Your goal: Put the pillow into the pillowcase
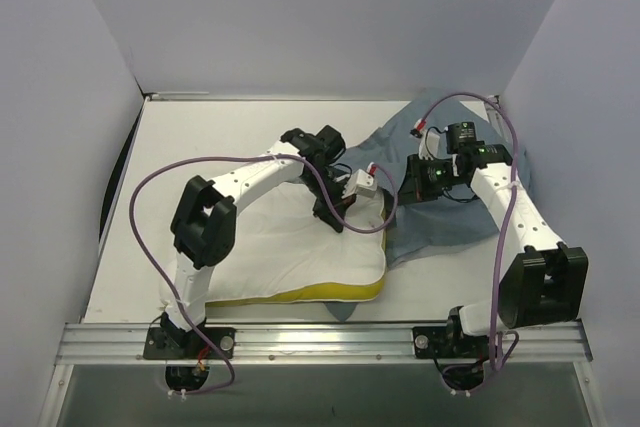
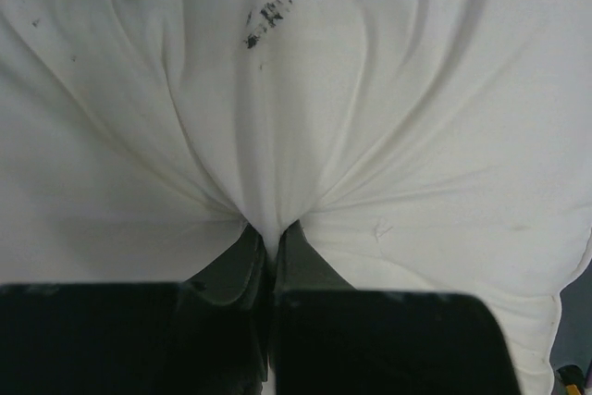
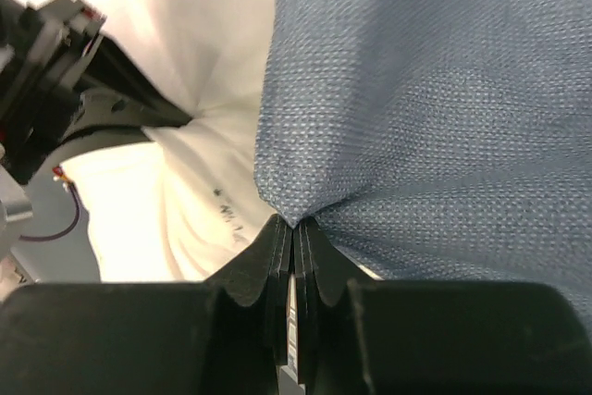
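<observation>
White pillow point(image 2: 388, 136) in left end effector point(image 2: 271, 236), pillowcase point(image 3: 435, 90) edge in right end effector point(image 3: 294, 226)

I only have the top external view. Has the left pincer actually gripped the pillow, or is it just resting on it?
Observer: Left wrist view shows the left pincer shut on a pinched fold of the pillow.
Operator: And the right one?
Observer: Right wrist view shows the right pincer shut on a fold of the pillowcase.
Operator: Any marks on the pillow?
Observer: A dark smudge near its edge seam.
</observation>
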Robot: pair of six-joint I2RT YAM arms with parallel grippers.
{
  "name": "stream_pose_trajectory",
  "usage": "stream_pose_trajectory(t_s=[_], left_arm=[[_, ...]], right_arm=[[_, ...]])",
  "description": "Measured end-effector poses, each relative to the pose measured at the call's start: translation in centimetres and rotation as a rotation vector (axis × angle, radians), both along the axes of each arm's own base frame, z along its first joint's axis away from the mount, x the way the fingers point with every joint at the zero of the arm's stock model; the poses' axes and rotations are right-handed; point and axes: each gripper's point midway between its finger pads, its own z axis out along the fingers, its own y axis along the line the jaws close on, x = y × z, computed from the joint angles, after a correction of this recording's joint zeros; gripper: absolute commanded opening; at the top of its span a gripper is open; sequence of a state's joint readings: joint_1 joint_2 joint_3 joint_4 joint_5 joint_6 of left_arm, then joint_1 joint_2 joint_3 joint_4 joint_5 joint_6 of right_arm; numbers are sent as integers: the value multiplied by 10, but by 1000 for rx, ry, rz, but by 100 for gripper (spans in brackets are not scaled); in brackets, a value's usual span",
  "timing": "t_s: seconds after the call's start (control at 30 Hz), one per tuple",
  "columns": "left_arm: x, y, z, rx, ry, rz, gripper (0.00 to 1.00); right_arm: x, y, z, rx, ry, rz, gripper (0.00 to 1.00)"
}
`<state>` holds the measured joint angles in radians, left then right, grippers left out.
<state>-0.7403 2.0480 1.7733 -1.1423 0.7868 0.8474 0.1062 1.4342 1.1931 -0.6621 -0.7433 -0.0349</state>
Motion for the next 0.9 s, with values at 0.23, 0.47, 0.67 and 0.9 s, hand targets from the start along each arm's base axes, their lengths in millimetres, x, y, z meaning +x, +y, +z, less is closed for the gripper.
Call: stream_pose_trajectory(t_s=[0.23, 0.47, 0.67, 0.9], left_arm=[[27, -28, 9, -40, -5, 34, 0], [75, -34, 21, -26, -13, 275, 0], [158, -16, 7, 47, -106, 641, 0], [181, -38, -39, 79, -189, 825, 0]], right_arm=[[-21, 8, -15, 32, 38, 49, 0], [-31, 7, -15, 30, 17, 58, 0], [-29, 6, -9, 27, -37, 61, 0], [-21, 8, -7, 37, -13, 45, 0]])
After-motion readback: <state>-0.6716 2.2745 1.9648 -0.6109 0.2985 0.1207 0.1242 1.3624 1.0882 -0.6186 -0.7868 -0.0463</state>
